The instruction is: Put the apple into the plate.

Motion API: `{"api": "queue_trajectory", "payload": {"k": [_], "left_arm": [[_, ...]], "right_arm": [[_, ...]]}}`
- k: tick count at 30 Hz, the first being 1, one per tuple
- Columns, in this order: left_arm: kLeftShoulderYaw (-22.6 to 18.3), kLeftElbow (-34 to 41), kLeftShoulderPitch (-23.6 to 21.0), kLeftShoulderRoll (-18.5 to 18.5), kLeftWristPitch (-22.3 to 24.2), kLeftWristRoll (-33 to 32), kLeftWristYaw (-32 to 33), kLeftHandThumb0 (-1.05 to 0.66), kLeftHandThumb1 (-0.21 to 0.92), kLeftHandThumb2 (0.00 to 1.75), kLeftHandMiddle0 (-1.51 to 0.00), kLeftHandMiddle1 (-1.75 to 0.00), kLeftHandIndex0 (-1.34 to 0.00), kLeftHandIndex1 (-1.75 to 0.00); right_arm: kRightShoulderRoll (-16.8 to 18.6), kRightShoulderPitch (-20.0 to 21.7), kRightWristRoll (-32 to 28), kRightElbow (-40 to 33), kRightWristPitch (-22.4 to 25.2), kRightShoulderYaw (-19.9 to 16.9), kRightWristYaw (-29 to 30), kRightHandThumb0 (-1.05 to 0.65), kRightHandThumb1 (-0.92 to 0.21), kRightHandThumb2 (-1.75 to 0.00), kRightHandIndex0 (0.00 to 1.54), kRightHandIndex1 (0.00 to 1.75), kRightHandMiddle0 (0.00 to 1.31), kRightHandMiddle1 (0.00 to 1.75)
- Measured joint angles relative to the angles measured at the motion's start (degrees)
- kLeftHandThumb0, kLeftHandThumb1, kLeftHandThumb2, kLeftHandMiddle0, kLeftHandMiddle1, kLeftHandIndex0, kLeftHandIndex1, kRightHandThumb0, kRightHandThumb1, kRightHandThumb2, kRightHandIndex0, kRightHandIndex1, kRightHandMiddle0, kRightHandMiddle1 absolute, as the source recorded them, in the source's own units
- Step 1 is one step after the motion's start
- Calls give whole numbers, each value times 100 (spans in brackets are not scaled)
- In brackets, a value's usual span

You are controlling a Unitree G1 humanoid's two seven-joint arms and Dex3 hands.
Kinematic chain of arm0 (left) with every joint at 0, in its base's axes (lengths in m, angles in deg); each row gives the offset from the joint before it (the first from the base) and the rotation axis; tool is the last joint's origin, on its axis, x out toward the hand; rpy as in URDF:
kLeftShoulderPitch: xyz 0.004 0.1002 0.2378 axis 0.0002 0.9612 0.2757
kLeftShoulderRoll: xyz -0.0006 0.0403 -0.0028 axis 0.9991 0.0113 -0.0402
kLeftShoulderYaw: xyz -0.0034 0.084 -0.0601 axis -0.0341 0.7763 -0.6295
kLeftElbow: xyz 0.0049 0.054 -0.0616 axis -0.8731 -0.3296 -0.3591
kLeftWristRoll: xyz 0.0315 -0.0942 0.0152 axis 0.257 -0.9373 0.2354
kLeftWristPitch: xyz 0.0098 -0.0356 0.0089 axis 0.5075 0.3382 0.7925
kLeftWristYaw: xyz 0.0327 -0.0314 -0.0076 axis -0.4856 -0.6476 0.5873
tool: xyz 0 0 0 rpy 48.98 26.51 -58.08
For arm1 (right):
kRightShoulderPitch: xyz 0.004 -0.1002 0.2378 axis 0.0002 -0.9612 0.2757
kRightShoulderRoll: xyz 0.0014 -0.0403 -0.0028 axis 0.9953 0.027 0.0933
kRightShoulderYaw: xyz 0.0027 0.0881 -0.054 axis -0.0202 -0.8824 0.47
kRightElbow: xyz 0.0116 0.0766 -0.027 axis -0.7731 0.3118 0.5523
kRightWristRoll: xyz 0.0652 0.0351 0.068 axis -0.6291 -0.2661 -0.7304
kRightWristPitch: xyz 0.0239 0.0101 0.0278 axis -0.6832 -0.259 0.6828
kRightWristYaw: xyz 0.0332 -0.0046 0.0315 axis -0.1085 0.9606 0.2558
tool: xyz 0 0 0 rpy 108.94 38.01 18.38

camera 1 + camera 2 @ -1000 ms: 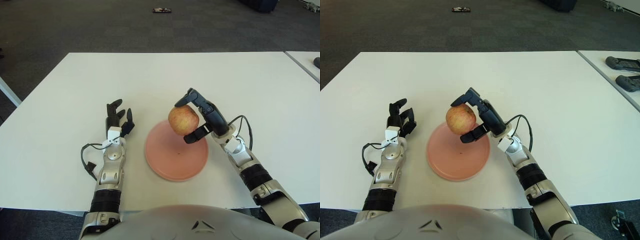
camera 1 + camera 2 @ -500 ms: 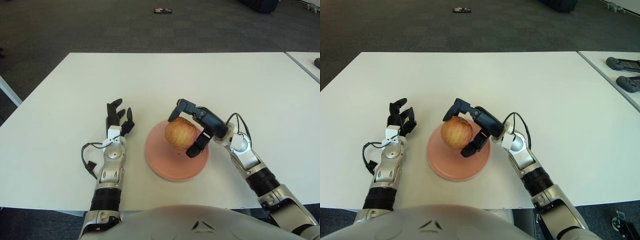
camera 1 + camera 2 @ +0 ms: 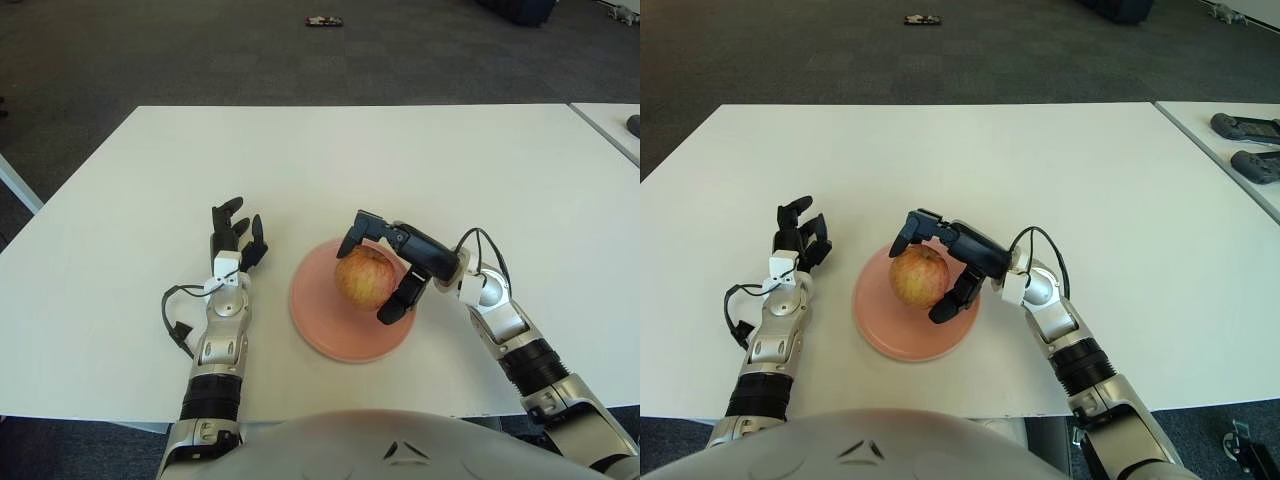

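A red-yellow apple (image 3: 360,278) sits low on the middle of a pink plate (image 3: 318,322) on the white table (image 3: 330,160). My right hand (image 3: 368,280) reaches in from the right and is shut on the apple, with the fingers (image 3: 352,228) curled over its top left and the thumb against its lower right. I cannot tell whether the apple's underside touches the plate. My left hand (image 3: 233,236) lies parked on the table to the left of the plate, fingers spread and empty.
A second white table (image 3: 1230,150) stands at the right with two dark devices (image 3: 1246,126) on it. A small dark object (image 3: 323,20) lies on the grey carpet far behind. The table's front edge is close below the plate.
My right hand has carried the apple down and slightly toward me, from above the plate's far rim onto the plate's middle. The left hand has not moved.
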Motion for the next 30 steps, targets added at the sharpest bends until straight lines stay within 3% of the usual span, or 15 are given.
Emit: {"api": "queue_trajectory", "payload": {"k": [6, 23, 30], "left_arm": [[1, -23, 0, 7, -34, 1, -1, -80, 92, 70, -27, -63, 0, -98], [54, -16, 4, 60, -28, 22, -2, -82, 92, 72, -27, -63, 0, -96], [56, 17, 4, 62, 25, 19, -3, -82, 92, 72, -26, -63, 0, -96]], "right_arm": [[2, 3, 187, 20, -97, -66, -8, -43, -43, -117, 112, 175, 52, 175], [67, 181, 733, 592, -1087, -209, 127, -43, -47, -113, 106, 175, 49, 175], [153, 243, 1146, 826, -1433, -308, 454, -41, -56, -100, 84, 175, 42, 175]]}}
